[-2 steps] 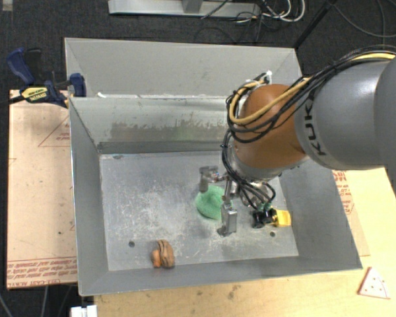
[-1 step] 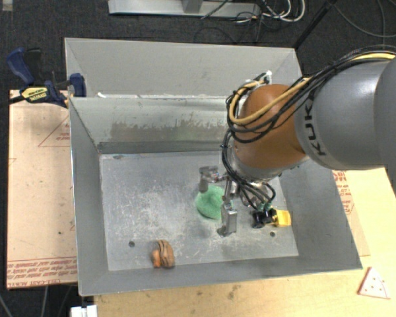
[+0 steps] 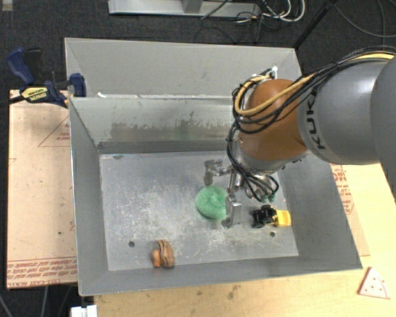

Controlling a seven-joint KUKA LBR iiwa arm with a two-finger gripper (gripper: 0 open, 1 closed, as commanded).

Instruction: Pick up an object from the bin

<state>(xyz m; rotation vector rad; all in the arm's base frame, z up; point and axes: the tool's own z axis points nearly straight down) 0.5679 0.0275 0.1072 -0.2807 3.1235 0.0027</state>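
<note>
If low, jaws beside green lump (image 3: 211, 204)

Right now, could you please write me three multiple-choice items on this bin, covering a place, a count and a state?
1. Where does the brown thing lie? A by the view's bottom wall; B by the top wall; C under the arm.
2. How many loose things are in the bin? A one; B three; C five.
3. The green lump is: A outside the bin; B hanging above the rim; C on the floor beside the pincer.
Answers: A, it sits low in the view; B, brown, green and a yellow-black thing; C, it rests just left of the pincer.
</note>
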